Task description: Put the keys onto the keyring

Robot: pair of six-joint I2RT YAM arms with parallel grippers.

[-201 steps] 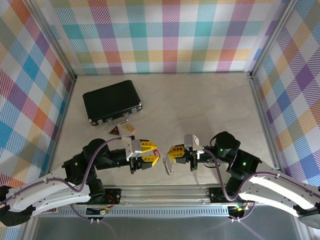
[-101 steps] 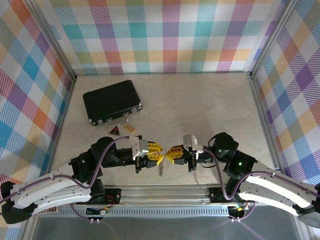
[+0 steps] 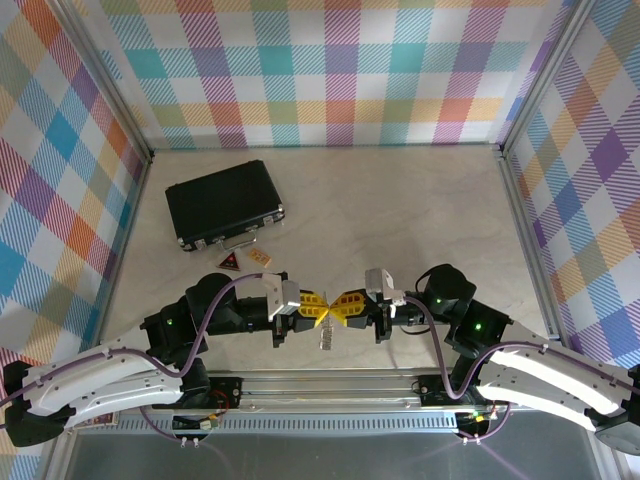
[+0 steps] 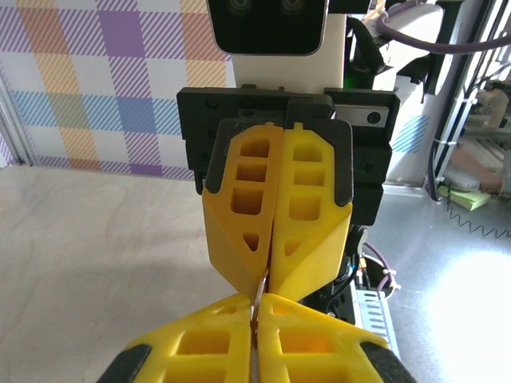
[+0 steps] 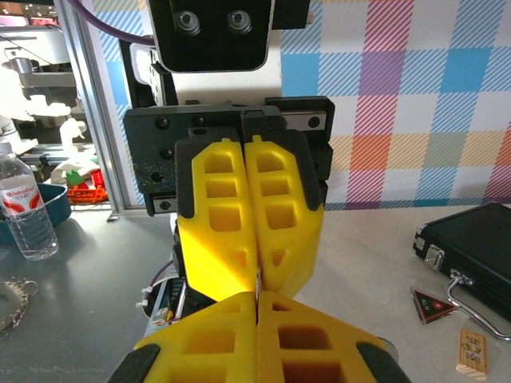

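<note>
Yellow left gripper [image 3: 320, 308] and right gripper [image 3: 338, 306] meet lower centre, both clamped, seemingly pinching the keyring [image 3: 325, 338]. I'm passing it from right to left; next, the right gripper lets go.

Yellow-fingered right gripper [image 5: 257, 309], jaws closed, meets the closed yellow-fingered left gripper [image 5: 256, 275] tip to tip. Black rectangular hard case [image 5: 471, 239] lies at left.

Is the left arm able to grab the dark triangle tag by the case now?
Probably not: the left gripper is shut on the grey metal keyring, tip to tip with the right gripper. Nothing covers the dark triangular tag.
</note>
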